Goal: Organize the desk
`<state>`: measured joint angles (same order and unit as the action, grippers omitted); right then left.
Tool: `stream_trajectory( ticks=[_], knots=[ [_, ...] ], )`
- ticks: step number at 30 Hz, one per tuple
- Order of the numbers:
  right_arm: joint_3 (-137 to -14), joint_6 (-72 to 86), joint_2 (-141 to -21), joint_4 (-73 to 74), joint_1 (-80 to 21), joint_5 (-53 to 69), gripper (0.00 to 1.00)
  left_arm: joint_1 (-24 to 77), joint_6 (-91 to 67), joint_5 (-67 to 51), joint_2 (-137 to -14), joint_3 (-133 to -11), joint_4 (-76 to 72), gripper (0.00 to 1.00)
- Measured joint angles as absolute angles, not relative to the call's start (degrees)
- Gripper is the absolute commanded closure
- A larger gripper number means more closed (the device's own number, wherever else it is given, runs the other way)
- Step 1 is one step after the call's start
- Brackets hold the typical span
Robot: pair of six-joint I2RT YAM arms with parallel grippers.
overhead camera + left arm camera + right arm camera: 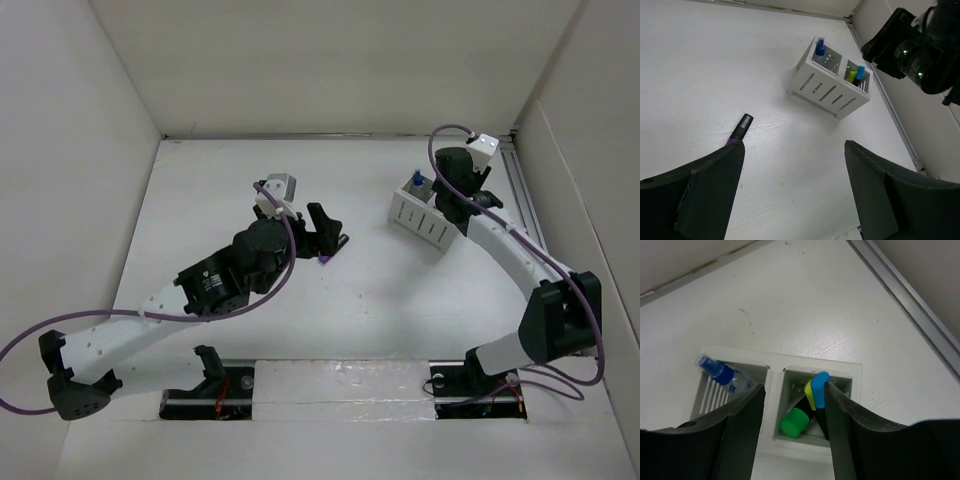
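The white desk (pixel 200 200) carries a white ribbed two-compartment pen holder (pixel 420 215) at the back right. One compartment holds a small spray bottle with a blue cap (pixel 720 372). The other holds markers with green (pixel 794 422), yellow and blue (pixel 820 385) caps. My right gripper (pixel 794 386) is open just above this marker compartment, its right finger beside the blue cap. A black marker with a purple cap (pixel 740 127) lies flat on the desk in the middle. My left gripper (pixel 795 145) is open and empty high above the desk, the marker beyond its left fingertip.
A metal rail (pixel 520 190) runs along the right wall behind the pen holder. White wall panels enclose the desk on three sides. The right arm (pixel 920 45) hangs over the holder in the left wrist view. Arm mounts sit in slots at the near edge.
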<state>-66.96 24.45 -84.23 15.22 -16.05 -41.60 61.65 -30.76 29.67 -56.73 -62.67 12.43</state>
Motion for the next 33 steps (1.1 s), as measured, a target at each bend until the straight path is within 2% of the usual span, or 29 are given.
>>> stream_trajectory(
  ticks=[1,3,7,8,10,12,15,16,18,19,26,33],
  knots=[
    [-66.96,24.43,-83.09,15.40,-16.75,-41.58,0.44,61.67,-30.44,29.91,-57.14,-62.76,12.12,0.22],
    [-66.96,24.51,-80.90,15.70,-18.04,-41.52,0.53,61.65,-29.78,30.22,-58.00,-62.81,11.51,0.22],
    [-66.96,25.56,-77.69,17.72,-21.76,-39.33,0.94,61.65,-28.75,30.30,-58.76,-62.81,10.50,0.23],
    [-66.76,25.78,-77.19,17.96,-23.49,-38.48,0.99,61.39,-28.53,30.26,-58.85,-62.81,10.07,0.24],
    [-65.98,26.65,-76.73,17.96,-27.44,-35.55,1.00,58.35,-28.71,26.20,-59.00,-62.67,8.71,0.30],
    [-64.60,27.55,-77.38,17.78,-30.89,-32.25,1.00,48.47,-29.71,17.85,-58.74,-60.69,5.02,0.33],
    [-63.75,29.10,-82.52,18.04,-34.54,-26.85,0.77,35.68,-30.59,12.19,-58.30,-57.19,3.77,0.32],
    [-63.88,29.41,-85.06,18.09,-35.55,-25.23,0.60,33.85,-30.39,11.51,-58.22,-57.01,4.64,0.32],
    [-65.10,29.82,-90.85,19.35,-37.30,-23.11,0.48,33.10,-29.67,10.31,-57.56,-57.10,5.69,0.32],
    [-66.37,30.04,-93.89,20.23,-38.13,-22.15,0.38,33.39,-28.77,9.15,-56.01,-57.45,6.59,0.31],
    [-77.76,33.26,-109.65,22.96,-40.60,-16.88,0.35,33.41,-29.30,6.02,-48.66,-57.49,6.96,0.31],
    [-82.43,36.75,-115.13,24.84,-40.03,-15.75,0.37,33.41,-29.85,4.29,-45.52,-56.45,7.60,0.30]
  ],
)
